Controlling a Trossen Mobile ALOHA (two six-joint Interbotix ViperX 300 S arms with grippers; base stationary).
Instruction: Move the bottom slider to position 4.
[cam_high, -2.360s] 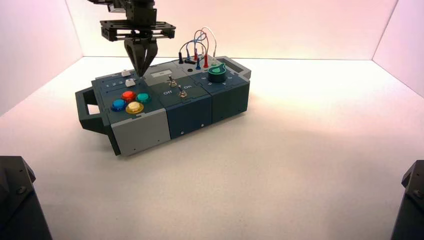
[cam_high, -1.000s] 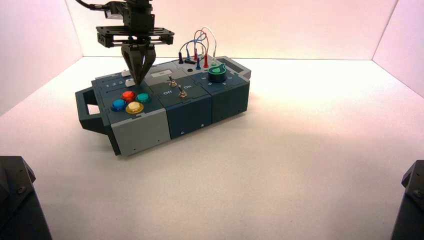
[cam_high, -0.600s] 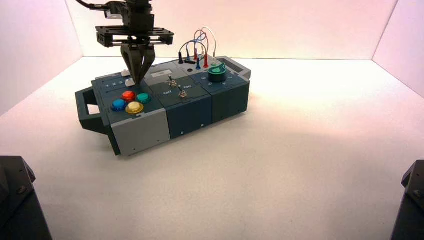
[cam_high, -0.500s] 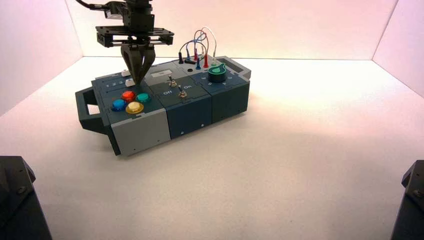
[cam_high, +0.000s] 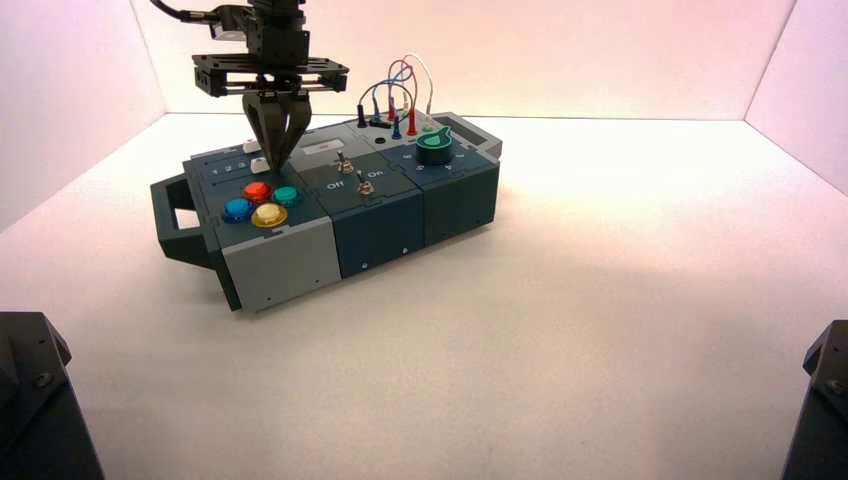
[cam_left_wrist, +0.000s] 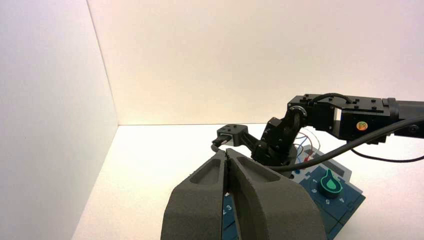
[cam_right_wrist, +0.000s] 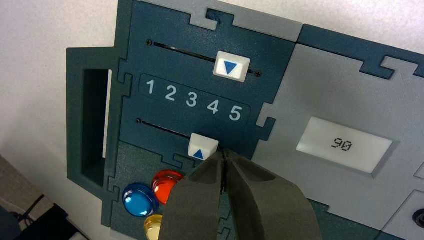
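Pale walls close round a bright desk (cam_high: 600, 330), and the box (cam_high: 285, 265) sits on it, turned at a slant. The right gripper (cam_right_wrist: 224, 151) is the one at work, down at the slider panel, its jaws together, nothing gripped between them. They're right beside the bottom slider (cam_right_wrist: 203, 146), on the side toward the 5; whether they actually touch it, I can't swear from here. And that white knob lines up, by my reading, with position 4 (cam_right_wrist: 213, 106)! So the sideways push looks all but finished. The next move: check the line-up, give the lightest nudge if needed, then rise straight off. Careful, too much push and it slides on toward the 3. The red button (cam_right_wrist: 166, 185) sits close by, so a low exit could brush it.

Over on the other side, the left gripper (cam_left_wrist: 226, 151) waits away from the box, jaws shut, holding nothing.

Compared with the earliest view, the right jaws have shifted a little sideways, staying low at the panel. Since the last look, hardly any change; the coloured buttons and wires (cam_high: 400, 85) stay put.
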